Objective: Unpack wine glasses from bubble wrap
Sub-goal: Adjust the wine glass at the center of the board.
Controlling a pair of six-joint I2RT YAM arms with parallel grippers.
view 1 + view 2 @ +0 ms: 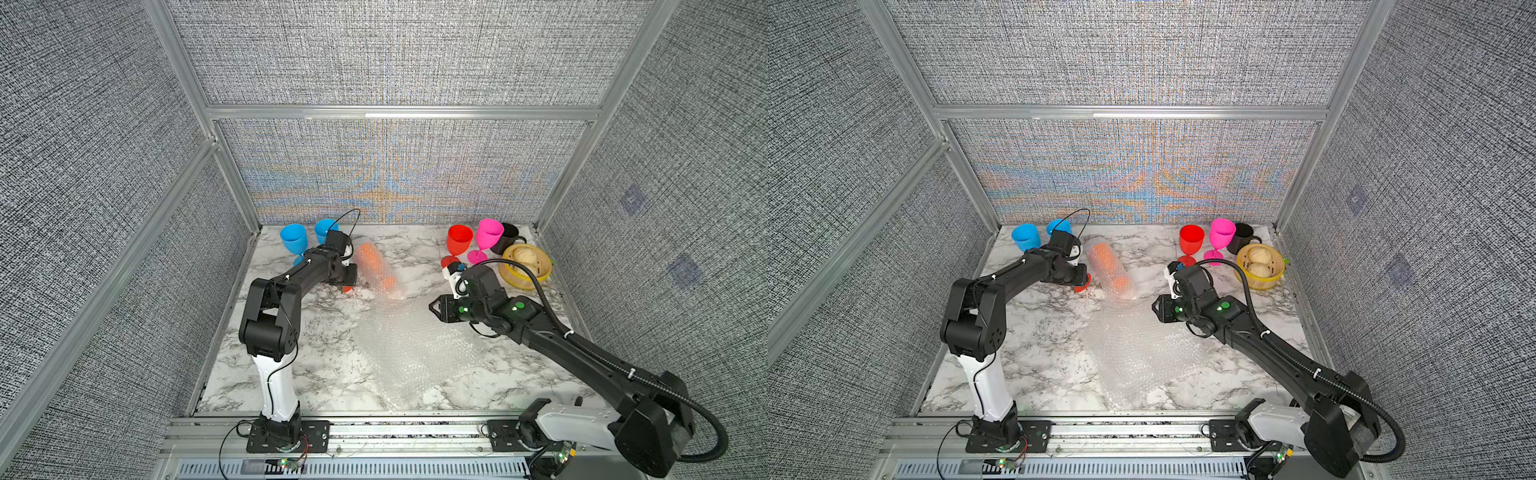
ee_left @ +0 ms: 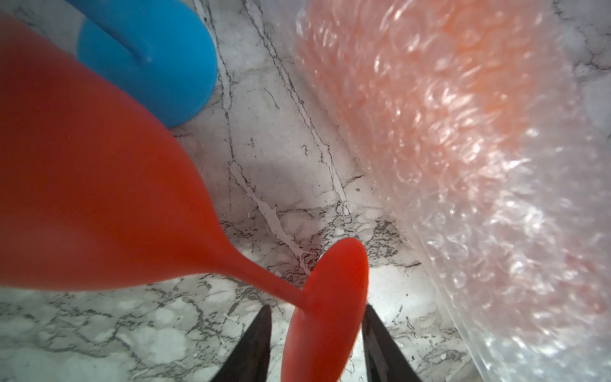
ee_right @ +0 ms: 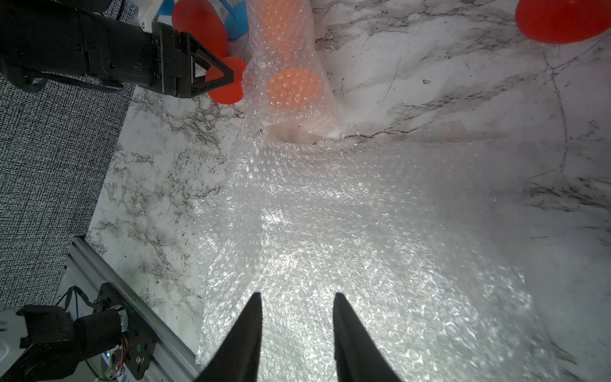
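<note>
Grey fabric walls are enclosing a marbled tabletop, where the orange goblet is lying rolled in bubble wrap — long axis running from the back wall toward the front, foot end facing the right gripper. That one is hovering over a loose sheet, jaws parted and empty. The left gripper is nearer, just beside the roll, straddling the foot of a red goblet — whether it is clamping, I cannot tell.

A white-grey marbled tabletop spreads beneath the left claw and the right claw, shut in beyond them and on either outer side by grey woven-fabric wall panels held in silver aluminium frame rails.
</note>
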